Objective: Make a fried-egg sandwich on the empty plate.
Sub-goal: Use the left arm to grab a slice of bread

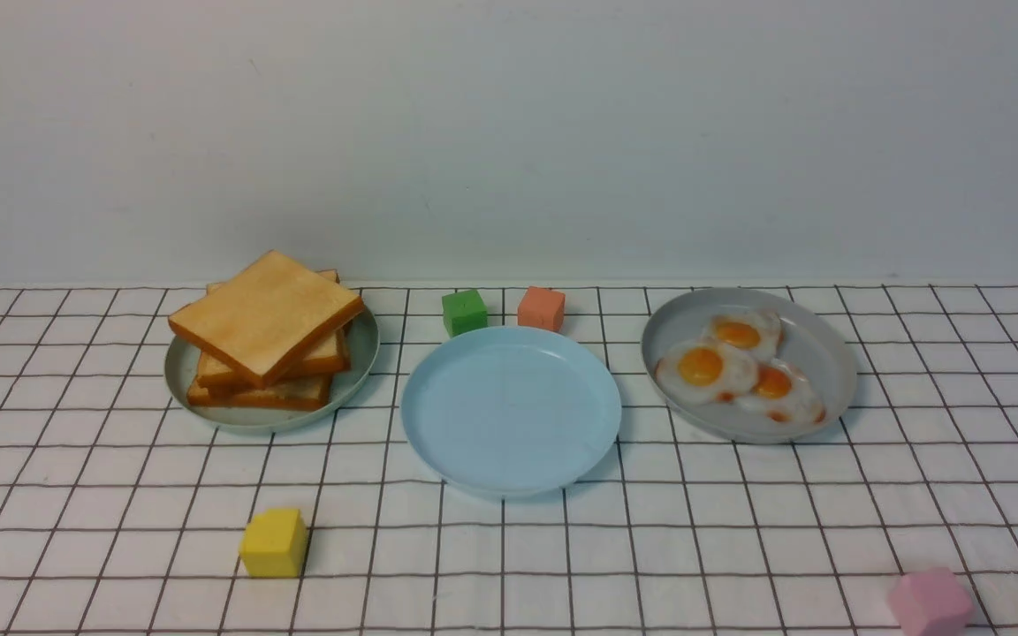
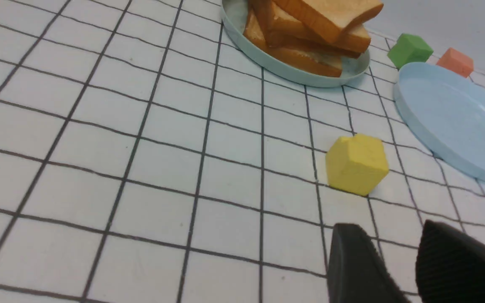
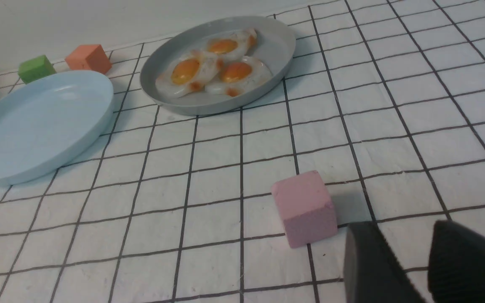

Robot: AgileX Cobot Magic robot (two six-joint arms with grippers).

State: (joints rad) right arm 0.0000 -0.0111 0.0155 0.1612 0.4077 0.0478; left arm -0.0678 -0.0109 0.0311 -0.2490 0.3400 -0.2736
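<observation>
The empty plate (image 1: 509, 415), light blue, lies mid-table with nothing on it; it also shows in the wrist views (image 2: 449, 113) (image 3: 36, 126). A stack of toast slices (image 1: 266, 327) (image 2: 310, 25) rests on a pale grey-green plate (image 1: 270, 422) to its left. Three fried eggs (image 1: 708, 367) (image 3: 213, 69) lie on a grey plate (image 1: 818, 353) to its right. No fried-egg sandwich is in view. My left gripper (image 2: 390, 229) is open over the cloth near a yellow cube, holding nothing. My right gripper (image 3: 402, 227) is open beside a pink cube, holding nothing. Neither arm shows in the front view.
A yellow cube (image 1: 274, 543) (image 2: 356, 164) sits front left, a pink cube (image 1: 929, 601) (image 3: 305, 208) front right. Green (image 1: 464, 311) and orange (image 1: 541, 307) cubes stand just behind the blue plate. A checked white cloth covers the table; a wall closes the back.
</observation>
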